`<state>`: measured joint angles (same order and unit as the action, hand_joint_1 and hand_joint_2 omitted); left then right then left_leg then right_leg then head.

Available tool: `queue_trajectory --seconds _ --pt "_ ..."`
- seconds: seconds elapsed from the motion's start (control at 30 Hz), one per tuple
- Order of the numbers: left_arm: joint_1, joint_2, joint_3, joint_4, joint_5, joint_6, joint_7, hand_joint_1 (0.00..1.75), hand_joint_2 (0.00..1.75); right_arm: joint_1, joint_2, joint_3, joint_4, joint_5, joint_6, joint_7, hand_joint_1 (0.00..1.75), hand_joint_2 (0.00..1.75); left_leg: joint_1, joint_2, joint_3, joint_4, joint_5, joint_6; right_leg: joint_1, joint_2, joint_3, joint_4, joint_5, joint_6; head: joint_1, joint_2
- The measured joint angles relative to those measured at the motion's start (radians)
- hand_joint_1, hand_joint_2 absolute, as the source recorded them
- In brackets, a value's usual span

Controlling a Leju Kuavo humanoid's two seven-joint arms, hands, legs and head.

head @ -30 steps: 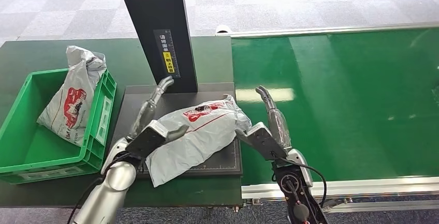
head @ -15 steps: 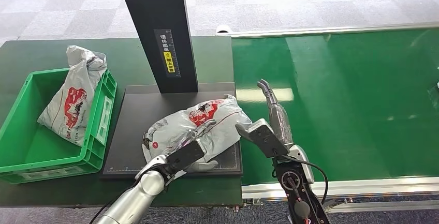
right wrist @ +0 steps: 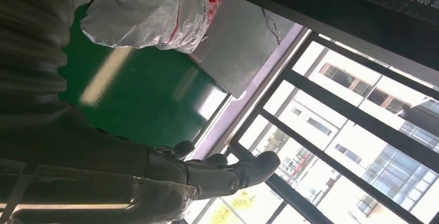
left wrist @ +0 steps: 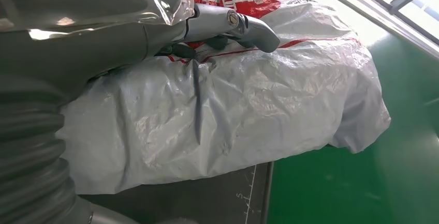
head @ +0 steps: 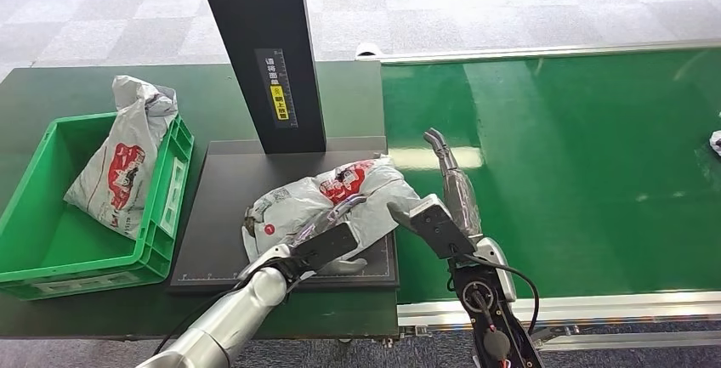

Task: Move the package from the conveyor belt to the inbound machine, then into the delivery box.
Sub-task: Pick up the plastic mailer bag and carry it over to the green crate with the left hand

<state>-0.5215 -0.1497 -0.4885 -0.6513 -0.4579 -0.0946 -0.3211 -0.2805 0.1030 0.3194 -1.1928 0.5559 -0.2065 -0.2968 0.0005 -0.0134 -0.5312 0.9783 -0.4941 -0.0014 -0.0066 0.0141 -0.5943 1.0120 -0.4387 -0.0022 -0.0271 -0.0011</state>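
Left hand [head: 327,245] has shifted further across the package [head: 327,206] since half a second ago

Head view: package lies crumpled on the dark inbound machine [head: 217,215], left fingers resting on it, grasp uncertain; right hand [head: 446,206] beside it, fingers extended, empty. Left wrist view: fingers lie over the package

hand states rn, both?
Left hand: grips the grey package on the inbound machine plate.
Right hand: open, fingers extended beside the package, holding nothing.
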Motion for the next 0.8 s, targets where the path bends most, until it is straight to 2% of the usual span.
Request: queue_trajectory --seconds 0.1,0.13,0.23,0.3,0.37,0.5,0.57,0.8 --pt "-0.017 -0.004 -0.012 0.029 -0.027 0.031 0.043 1.39 1.75 -0.001 0.0 0.0 0.0 0.0 0.0 0.0 0.0 1.75 0.0 0.0 0.001 0.0 0.0 0.0 0.0 0.0 0.002 0.0 0.0 0.0 0.0 0.0" --pt "-0.028 -0.007 -0.017 0.044 -0.041 0.043 0.07 1.71 1.75 -0.002 0.0 0.0 0.0 0.0 0.0 0.002 0.0 1.75 0.0 0.0 0.001 0.0 0.0 0.0 0.0 0.0 0.003 0.0 0.0 0.0 0.0 0.0" --pt "-0.069 -0.018 -0.025 0.096 -0.073 0.073 0.155 1.75 1.75 -0.012 0.004 0.0 0.005 -0.002 0.0 0.007 0.0 1.75 0.0 0.0 0.005 -0.001 -0.001 0.001 0.0 -0.001 0.007 0.0 0.0 0.0 0.0 0.0" --pt "-0.088 -0.02 -0.025 0.128 -0.078 0.097 0.172 1.75 1.75 -0.022 0.01 0.0 0.013 -0.003 0.0 0.008 0.0 1.75 0.0 0.0 0.008 -0.001 -0.002 0.001 0.0 0.0 0.011 0.0 0.0 0.0 0.0 0.0" --pt "-0.091 -0.018 -0.019 0.148 -0.064 0.139 0.146 1.75 1.75 -0.028 0.016 0.0 0.021 -0.003 0.003 0.008 0.0 1.75 0.0 0.001 0.011 -0.001 -0.002 0.001 0.0 0.0 0.013 0.0 0.0 0.0 0.0 0.0" --pt "-0.056 -0.006 0.027 0.127 0.02 0.228 0.032 1.75 1.75 -0.029 0.019 0.0 0.024 -0.003 0.005 0.008 0.0 1.75 0.001 0.001 0.012 -0.001 0.0 -0.001 0.001 0.001 0.012 0.0 0.0 -0.001 0.0 0.0" --pt "-0.022 0.007 0.064 0.058 0.074 0.255 -0.003 1.75 1.75 -0.027 0.018 0.0 0.024 -0.005 0.003 0.007 0.0 1.75 0.002 0.001 0.01 -0.001 0.001 -0.002 0.002 0.001 0.009 0.0 0.001 -0.001 0.0 0.0" --pt "0.104 0.073 0.175 -0.34 0.178 0.305 -0.022 1.75 1.75 0.002 0.007 -0.004 0.022 -0.012 -0.02 0.001 0.0 1.75 0.002 0.001 -0.002 -0.001 0.002 -0.003 0.002 0.001 -0.003 0.0 0.001 -0.002 0.0 0.0"
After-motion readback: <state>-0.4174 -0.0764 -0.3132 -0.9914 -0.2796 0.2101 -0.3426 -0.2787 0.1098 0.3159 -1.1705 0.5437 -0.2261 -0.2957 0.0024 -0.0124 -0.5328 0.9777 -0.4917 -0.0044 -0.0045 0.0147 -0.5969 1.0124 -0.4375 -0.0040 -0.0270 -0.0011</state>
